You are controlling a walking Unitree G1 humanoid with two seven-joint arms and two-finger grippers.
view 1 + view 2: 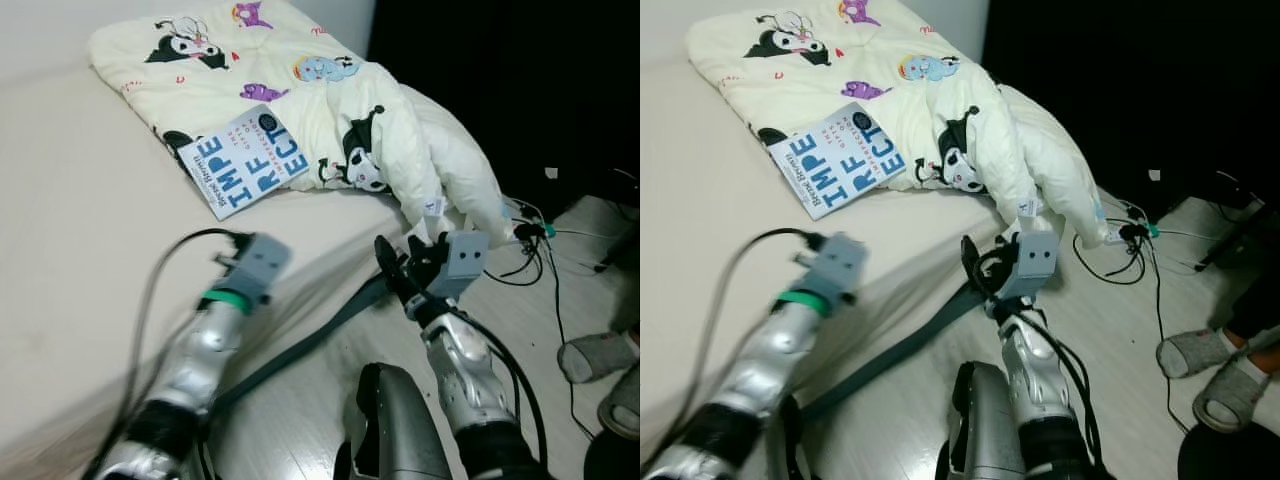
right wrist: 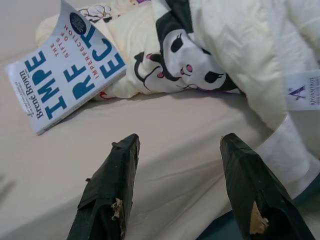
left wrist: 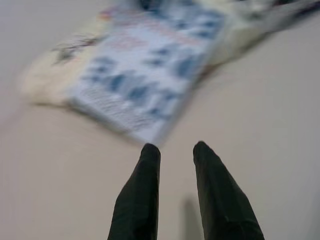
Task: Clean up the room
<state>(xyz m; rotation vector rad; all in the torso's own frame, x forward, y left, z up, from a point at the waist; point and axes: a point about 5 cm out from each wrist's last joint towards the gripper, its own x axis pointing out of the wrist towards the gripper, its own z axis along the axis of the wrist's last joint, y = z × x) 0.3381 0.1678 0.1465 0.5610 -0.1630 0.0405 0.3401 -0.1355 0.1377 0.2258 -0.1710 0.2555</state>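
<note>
Both silver arms fill the near ground, raised toward the bed [image 1: 70, 300]. Beyond them lies the book [image 1: 243, 158], blue and white, flat on the sheet with its far corner propped against the cream cartoon-print blanket [image 1: 300, 90] that is bunched across the head of the mattress and spills over the edge.

From the left gripper [image 3: 175, 152] the book lies straight ahead and a little apart, its long axis running diagonally across the line of the fingers, near corner pointing back at the arm. The two black fingers stand slightly parted with nothing between them. The right gripper [image 2: 175, 145] hovers at the bed's edge with its fingers spread wide and empty; from it the book lies ahead and off to the left, with the blanket's drooping fold nearer than the book. The left arm is, by my reading, the better placed of the two for the book.

Little blocks the approach over bare sheet, but the blanket's edge touches the book's far side and could get caught up in a grasp. On the floor by the bed run a dark strap [image 1: 300, 350] and a tangle of cables [image 1: 530, 250]; a person's slippered feet [image 1: 600, 360] stand well to the right.
</note>
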